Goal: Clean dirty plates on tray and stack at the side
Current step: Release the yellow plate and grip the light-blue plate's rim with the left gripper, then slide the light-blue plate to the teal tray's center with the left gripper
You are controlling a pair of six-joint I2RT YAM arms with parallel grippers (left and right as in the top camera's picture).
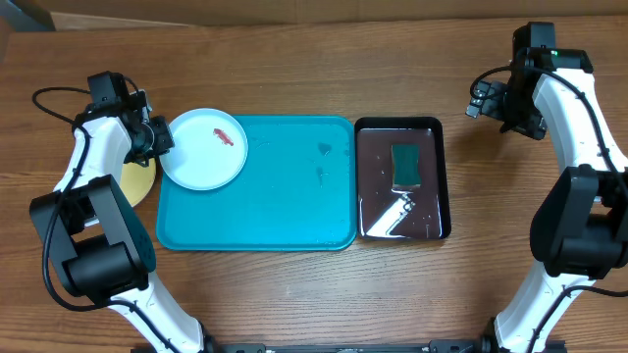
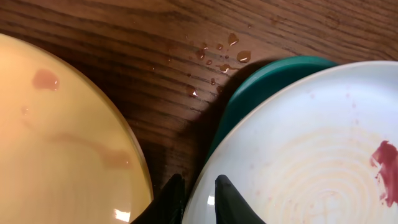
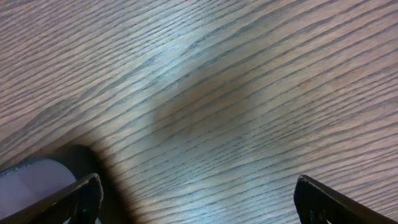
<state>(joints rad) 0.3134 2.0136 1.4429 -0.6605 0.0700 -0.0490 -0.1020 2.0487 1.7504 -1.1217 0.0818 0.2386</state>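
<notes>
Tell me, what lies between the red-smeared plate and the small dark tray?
Just the turquoise tray, bare apart from a few small marks; the overhead view shows it.

white plate red smear; pale yellow plate; turquoise tray; black tray; green sponge

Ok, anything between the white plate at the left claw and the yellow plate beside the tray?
Nothing visible. Between the white plate and the yellow plate lies only bare table with a few drops. The left claw is closing on the white plate's rim.
</notes>
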